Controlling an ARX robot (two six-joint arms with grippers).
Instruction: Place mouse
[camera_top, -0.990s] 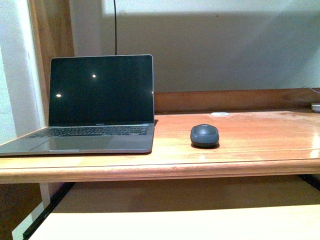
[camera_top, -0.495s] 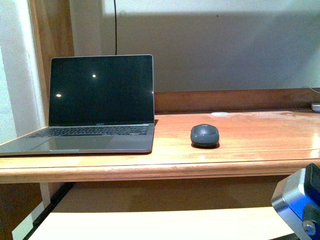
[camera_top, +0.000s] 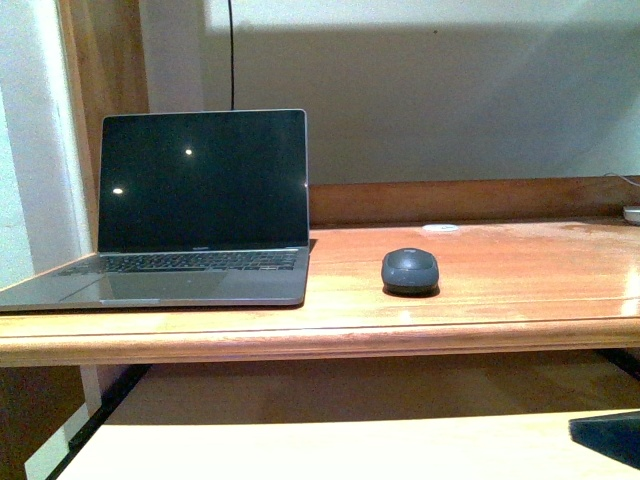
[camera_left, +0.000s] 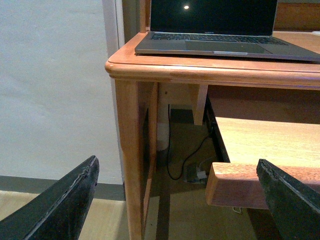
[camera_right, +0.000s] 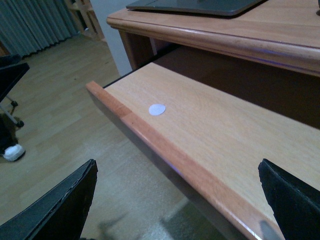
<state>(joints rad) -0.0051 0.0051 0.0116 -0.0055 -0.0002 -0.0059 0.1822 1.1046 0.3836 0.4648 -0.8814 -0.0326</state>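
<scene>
mouse – 1 | laptop – 1 | white disc – 2 | desk – 1

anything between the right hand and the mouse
Yes: the desk's front edge. The right hand is open, low over the pull-out shelf; the mouse sits on the desktop above, nothing beside it.

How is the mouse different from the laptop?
The mouse is much smaller than the laptop. The mouse is a rounded dome; the laptop is flat and boxy, opened with its dark screen standing up. The mouse sits near the middle of the desk, the laptop at its left end. Both are dark grey and rest on the desk, apart.
</scene>
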